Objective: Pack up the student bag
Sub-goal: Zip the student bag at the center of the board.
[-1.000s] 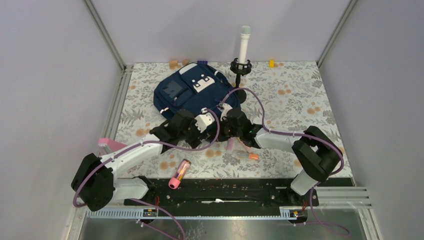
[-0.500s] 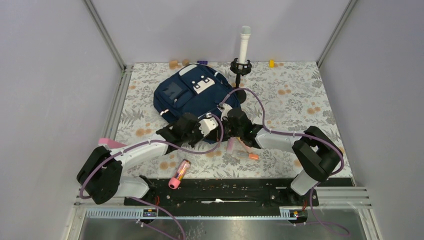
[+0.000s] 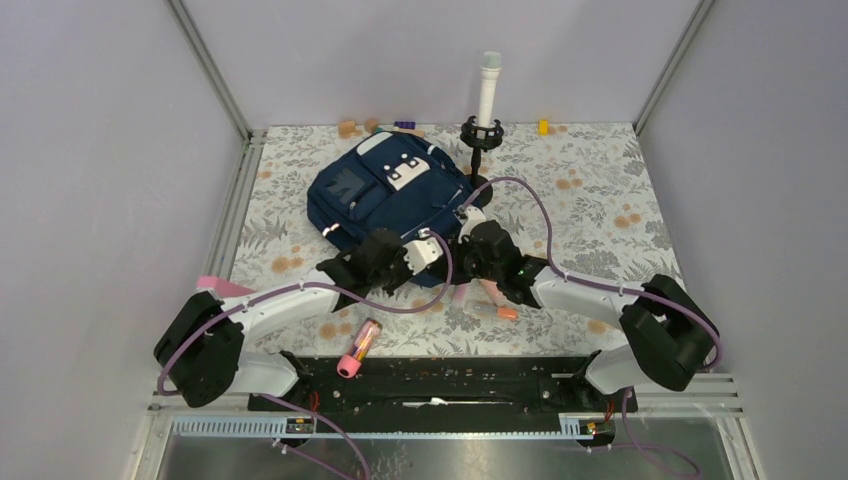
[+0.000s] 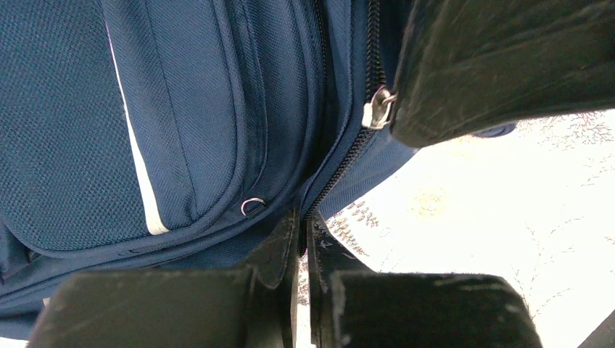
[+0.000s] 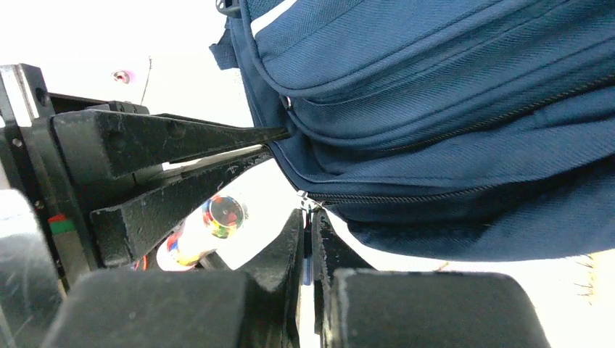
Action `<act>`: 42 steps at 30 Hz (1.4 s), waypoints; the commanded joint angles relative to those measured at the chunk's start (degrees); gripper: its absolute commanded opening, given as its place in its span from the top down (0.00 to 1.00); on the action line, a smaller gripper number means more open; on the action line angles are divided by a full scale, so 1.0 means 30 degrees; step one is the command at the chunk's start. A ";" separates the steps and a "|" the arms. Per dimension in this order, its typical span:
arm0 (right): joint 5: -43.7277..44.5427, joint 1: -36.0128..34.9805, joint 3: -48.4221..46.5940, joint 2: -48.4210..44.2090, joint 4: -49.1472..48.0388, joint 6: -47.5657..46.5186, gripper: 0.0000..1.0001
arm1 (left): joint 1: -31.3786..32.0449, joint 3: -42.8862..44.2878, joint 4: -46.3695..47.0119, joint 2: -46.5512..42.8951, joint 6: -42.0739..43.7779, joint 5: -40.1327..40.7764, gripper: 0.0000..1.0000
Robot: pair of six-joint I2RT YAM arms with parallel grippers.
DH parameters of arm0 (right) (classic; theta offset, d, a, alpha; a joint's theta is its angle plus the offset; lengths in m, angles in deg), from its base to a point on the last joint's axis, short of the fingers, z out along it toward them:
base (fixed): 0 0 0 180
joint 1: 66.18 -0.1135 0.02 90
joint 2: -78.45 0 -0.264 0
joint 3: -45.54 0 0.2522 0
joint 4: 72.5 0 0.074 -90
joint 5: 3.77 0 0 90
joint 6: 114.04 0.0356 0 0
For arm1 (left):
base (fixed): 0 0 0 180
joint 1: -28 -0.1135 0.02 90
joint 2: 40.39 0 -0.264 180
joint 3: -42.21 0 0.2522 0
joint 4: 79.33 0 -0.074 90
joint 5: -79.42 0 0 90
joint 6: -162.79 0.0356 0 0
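The student bag [image 3: 392, 190], a navy backpack with white patches, lies flat at the table's middle back. Both grippers meet at its near right edge. My left gripper [image 3: 432, 248] is shut, its tips [image 4: 303, 217] pinching the bag's [image 4: 181, 109] fabric edge beside the zipper line. My right gripper [image 3: 466, 243] is shut on the zipper's blue pull tab [image 5: 307, 217] under the bag [image 5: 450, 94]. In the left wrist view the right fingers [image 4: 508, 58] fill the top right beside the metal slider [image 4: 377, 109]. In the right wrist view the left fingers [image 5: 181, 145] reach the seam.
A pink-capped tube [image 3: 359, 346] lies near the front edge. Pens [image 3: 495, 305] and a white tube [image 5: 210, 225] lie just under the right arm. A microphone on a stand [image 3: 487, 100] rises behind the bag. Small blocks [image 3: 348, 128] sit along the back wall, a pink item [image 3: 215, 285] at left.
My left gripper has closed on the bag's edge. The bag has shifted slightly toward the front, and the right arm has swung its elbow out to the right.
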 commanded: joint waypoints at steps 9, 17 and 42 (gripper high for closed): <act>0.0849 0.1620 -0.0062 -0.2266 0.2499 -0.1197 1.00 | -0.0265 0.0666 -0.0440 -0.0456 0.0801 0.4977 1.00; 0.0394 0.2905 0.0284 -0.2369 0.2502 -0.1387 1.00 | -0.0332 0.0550 -0.0244 -0.0863 0.0684 0.6219 1.00; -0.1612 0.2605 -0.0342 -0.0682 0.1433 -0.0804 1.00 | -0.1274 0.1296 -0.0328 -0.4141 -0.1211 0.4615 0.30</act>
